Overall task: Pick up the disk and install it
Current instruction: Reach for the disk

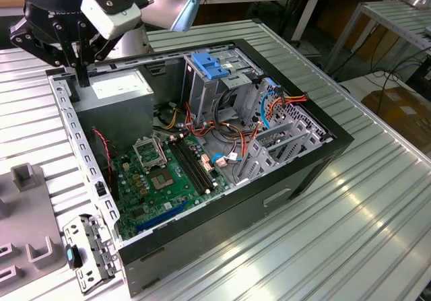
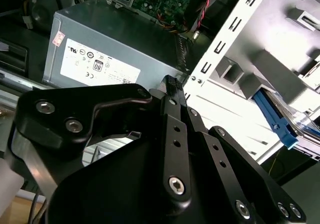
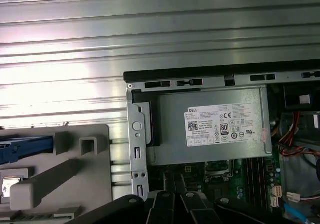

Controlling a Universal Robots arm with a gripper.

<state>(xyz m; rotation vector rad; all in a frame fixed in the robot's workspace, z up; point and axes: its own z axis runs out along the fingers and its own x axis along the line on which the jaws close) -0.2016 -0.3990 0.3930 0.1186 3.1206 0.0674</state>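
The disk [image 3: 22, 149] lies in a grey holder block [image 3: 65, 179] on the table beside the computer case; its blue rail and a bit of its silver body show at the picture's edge. In the second wrist view the disk [image 2: 280, 126] shows as a blue rail with silver metal behind it, resting in the same block [image 2: 280, 43]. My gripper [image 1: 81, 80] hangs over the case's corner by the power supply, apart from the disk. Its fingers look pressed together with nothing between them, and its tip [image 2: 172, 82] points at the case rim.
The open computer case [image 1: 283, 200] holds a green motherboard [image 1: 161, 180], a grey power supply [image 1: 118, 89] with a white sticker, and a metal drive cage topped by a blue latch bracket [image 1: 209, 65]. Cables run around the cage. The grey holder block [image 1: 27, 213] stands at the exterior view's left.
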